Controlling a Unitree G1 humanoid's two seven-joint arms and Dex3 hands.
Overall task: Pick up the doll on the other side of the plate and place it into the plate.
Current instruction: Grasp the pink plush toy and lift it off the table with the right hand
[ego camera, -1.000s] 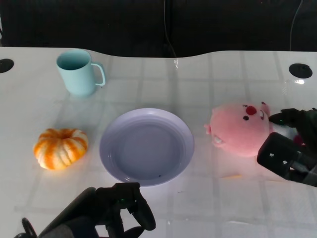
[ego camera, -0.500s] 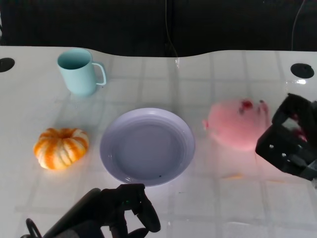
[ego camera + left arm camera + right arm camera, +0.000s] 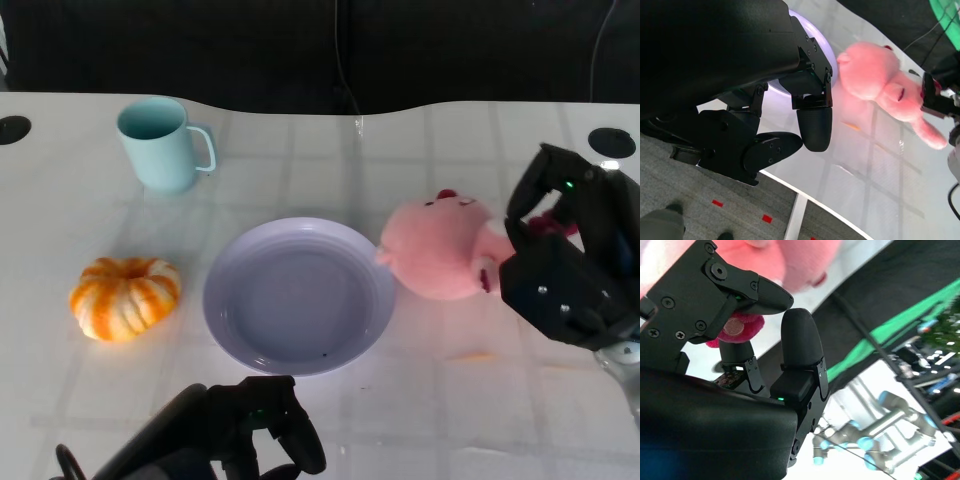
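I see my right hand [image 3: 560, 250] gripping the doll [image 3: 435, 248] beside the plate [image 3: 298, 296], its body partly hidden; my left hand [image 3: 235, 430] sits curled, empty.

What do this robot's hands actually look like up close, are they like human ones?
Only loosely. Both the left hand and the right hand are matt black, built from blocky plates held by visible screws, with thick fingers ending in rounded, rubbery-looking tips. A tiny green light glows on each. A black cable shows beside the left wrist.
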